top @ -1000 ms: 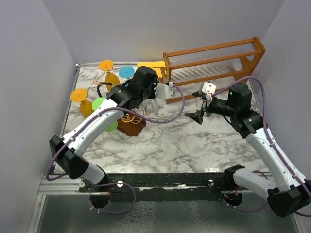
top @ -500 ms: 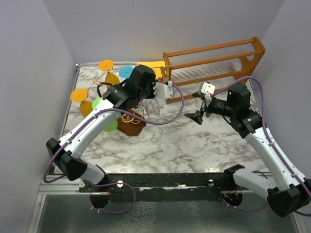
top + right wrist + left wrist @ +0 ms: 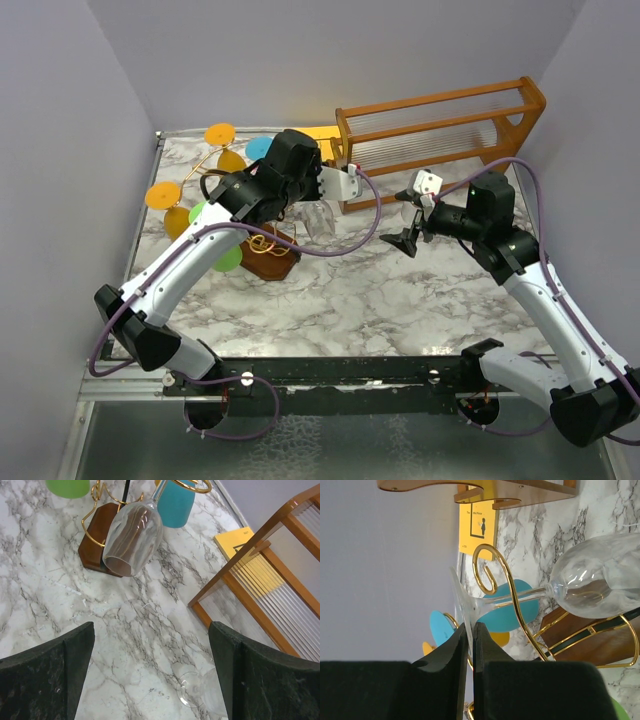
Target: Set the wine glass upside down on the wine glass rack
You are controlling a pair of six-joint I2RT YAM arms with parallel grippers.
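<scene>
My left gripper [image 3: 318, 193] [image 3: 470, 626] is shut on the foot of a clear wine glass [image 3: 316, 222] [image 3: 597, 582]. The glass hangs tilted, mouth down, with its bowl over the rack's brown base. Its stem [image 3: 515, 596] crosses a curled gold wire arm [image 3: 492, 575] of the wine glass rack [image 3: 268, 258] [image 3: 100, 537]. The right wrist view shows the same glass [image 3: 132, 537] hanging mouth-down beside the rack. My right gripper [image 3: 405, 215] [image 3: 151, 630] is open and empty above the table.
A second clear glass [image 3: 200, 695] lies on the marble below my right gripper. The rack's arms carry orange, blue and green discs [image 3: 220, 135]. A large orange-brown wooden frame [image 3: 440, 125] stands at the back right, with a yellow card [image 3: 310, 133] beside it.
My left arm has shifted slightly up with the glass, bringing the stem closer to the gold arm. The right arm has hardly moved.
</scene>
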